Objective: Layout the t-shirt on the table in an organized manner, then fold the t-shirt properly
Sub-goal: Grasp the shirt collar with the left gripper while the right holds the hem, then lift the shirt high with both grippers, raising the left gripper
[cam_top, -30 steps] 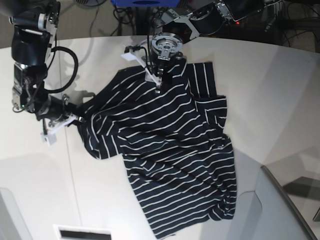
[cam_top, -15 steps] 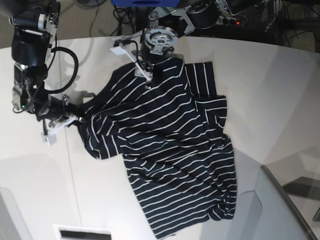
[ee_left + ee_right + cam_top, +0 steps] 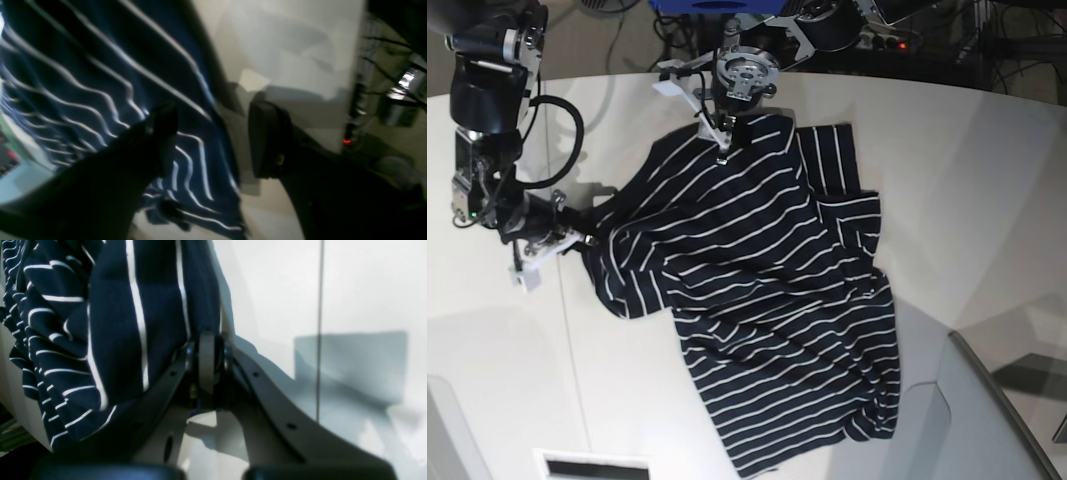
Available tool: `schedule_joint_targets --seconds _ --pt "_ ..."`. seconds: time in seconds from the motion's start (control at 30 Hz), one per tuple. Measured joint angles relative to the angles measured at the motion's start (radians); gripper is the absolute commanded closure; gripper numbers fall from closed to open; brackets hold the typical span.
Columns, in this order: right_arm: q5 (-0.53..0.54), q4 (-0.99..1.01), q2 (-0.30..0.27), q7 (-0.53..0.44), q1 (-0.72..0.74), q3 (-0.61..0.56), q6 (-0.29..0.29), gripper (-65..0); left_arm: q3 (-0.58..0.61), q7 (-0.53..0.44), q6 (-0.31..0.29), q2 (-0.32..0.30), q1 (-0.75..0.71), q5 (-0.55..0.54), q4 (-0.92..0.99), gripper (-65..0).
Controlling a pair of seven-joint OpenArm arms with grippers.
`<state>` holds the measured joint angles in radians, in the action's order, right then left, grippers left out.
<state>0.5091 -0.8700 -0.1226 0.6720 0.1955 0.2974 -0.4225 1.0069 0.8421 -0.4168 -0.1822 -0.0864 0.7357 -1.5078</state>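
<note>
T-shirt (image 3: pixel 757 300), soft striped cloth, smooth table (image 3: pixel 987 200)

The table (image 3: pixel 987 190) is a smooth white top with a curved far edge and a thin straight seam running across its left part. The t-shirt (image 3: pixel 767 290) lies directly on it, spread but rumpled, reaching from near the far edge towards the near edge. Shadows fall on the bare surface beside the cloth

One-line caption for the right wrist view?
Right hand shut on the striped t-shirt edge, above the white table.
</note>
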Motion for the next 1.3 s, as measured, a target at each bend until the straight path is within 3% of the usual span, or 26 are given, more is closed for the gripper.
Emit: schedule_joint_targets --seconds 0.2,0.4,0.47,0.57,0.6,0.83,0.97,1.1,1.2,1.3 --pt "0.0 0.0 0.0 0.0 0.0 0.0 0.003 -0.2 -0.004 -0.035 0.096 0.013 0.017 0.024 0.051 -32.6" --pt "0.001 0.0 0.0 0.0 0.0 0.0 0.002 -0.2 -0.004 -0.043 0.096 0.01 0.037 0.017 0.061 -31.8" --pt "0.0 0.0 0.0 0.0 0.0 0.0 0.003 -0.2 -0.004 -0.046 0.097 0.011 0.039 0.019 0.073 -24.5" --pt "0.0 0.0 0.0 0.0 0.0 0.0 0.003 -0.2 -0.002 -0.05 0.103 0.016 0.039 0.02 0.106 -1.2" --pt "0.0 0.0 0.0 0.0 0.0 0.0 0.003 -0.2 -0.002 -0.051 0.104 0.017 0.038 0.024 0.115 0.0" --pt "0.0 0.0 0.0 0.0 0.0 0.0 0.002 -0.2 -0.003 -0.053 0.11 0.018 0.04 0.025 0.116 0.0" --pt "0.0 -0.001 0.0 0.002 -0.001 0.0 0.002 -0.2 -0.038 -0.046 0.069 -0.023 0.031 -0.027 0.026 0.0" --pt "-0.012 -0.047 0.005 0.067 -0.006 -0.001 0.007 -0.2 -0.12 -0.038 0.061 -0.06 0.023 -0.028 -0.078 0.0" --pt "-0.036 -0.152 0.014 0.12 -0.042 -0.002 0.023 -0.2 -0.187 -0.039 -0.005 -0.062 0.035 -0.026 -0.143 0.0" --pt "-0.035 -0.291 0.029 0.173 -0.075 -0.002 0.02 -0.2 -0.229 -0.039 -0.012 -0.062 0.028 -0.023 -0.192 0.0"
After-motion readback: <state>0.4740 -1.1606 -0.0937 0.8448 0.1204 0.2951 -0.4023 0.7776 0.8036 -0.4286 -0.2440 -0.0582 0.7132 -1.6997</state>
